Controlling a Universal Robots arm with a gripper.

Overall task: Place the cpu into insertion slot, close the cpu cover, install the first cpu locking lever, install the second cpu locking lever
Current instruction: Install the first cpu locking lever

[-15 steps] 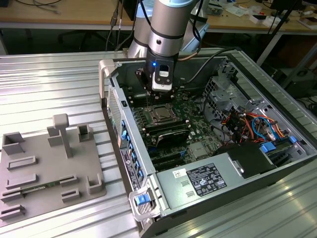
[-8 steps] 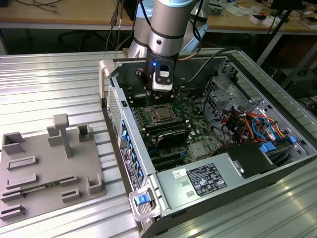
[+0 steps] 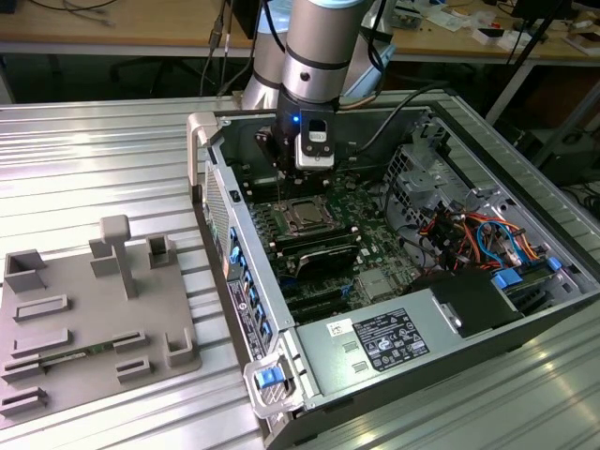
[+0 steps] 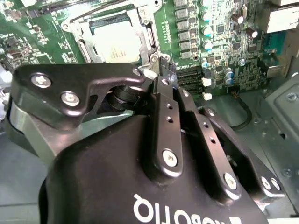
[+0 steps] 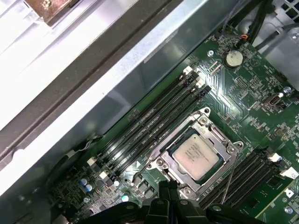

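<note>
The cpu lies flat in the insertion slot on the green motherboard, its silver-grey top facing up. The cpu cover lies down over it as a thin silver frame around the chip. A thin wire locking lever stands raised beside the slot. My gripper hovers just off one edge of the slot, fingers shut with nothing between them. In the second wrist view the gripper sits close beside the cpu. From the exterior view the gripper hangs just behind the slot.
Long black memory slots flank the socket on both sides. The open computer case walls surround the board, with a grey power supply in front and cables at the exterior view's right. A grey fixture plate lies on the table.
</note>
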